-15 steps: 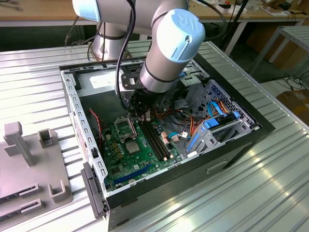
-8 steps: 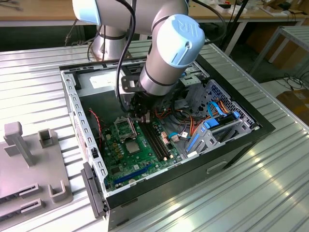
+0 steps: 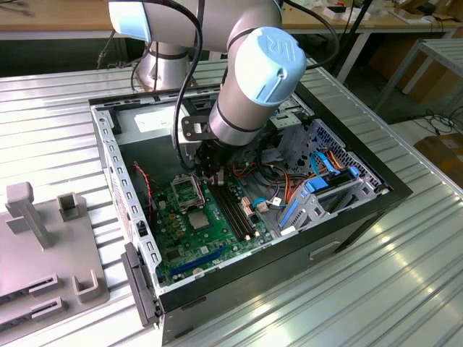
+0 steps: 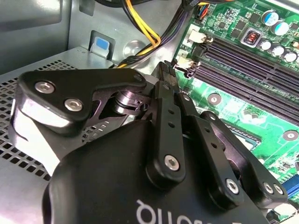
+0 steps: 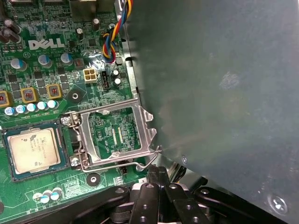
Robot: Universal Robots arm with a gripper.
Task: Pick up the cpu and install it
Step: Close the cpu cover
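The cpu (image 5: 35,149), a flat square chip with a silver-grey top, lies seated in its socket on the green motherboard (image 5: 51,70); in the exterior view the cpu (image 3: 199,219) sits mid-board. Beside it the square metal socket frame (image 5: 117,135) is flipped open, with its wire lever (image 5: 150,161) at the frame's edge. My gripper (image 5: 157,171) is shut with nothing visible between its fingers, its tips just off the lever end and apart from the cpu. Seen from outside, the gripper (image 3: 211,176) hangs inside the case beside the open frame (image 3: 187,191). The black fingers (image 4: 164,93) point at the board.
The open computer case (image 3: 362,217) walls in the board. Memory slots (image 3: 235,210) run beside the socket; coloured cables (image 3: 289,184) and a blue drive bracket (image 3: 318,184) lie toward the exterior view's right. A grey metal wall (image 5: 224,93) stands close by the frame. A grey fixture (image 3: 43,246) rests outside the case.
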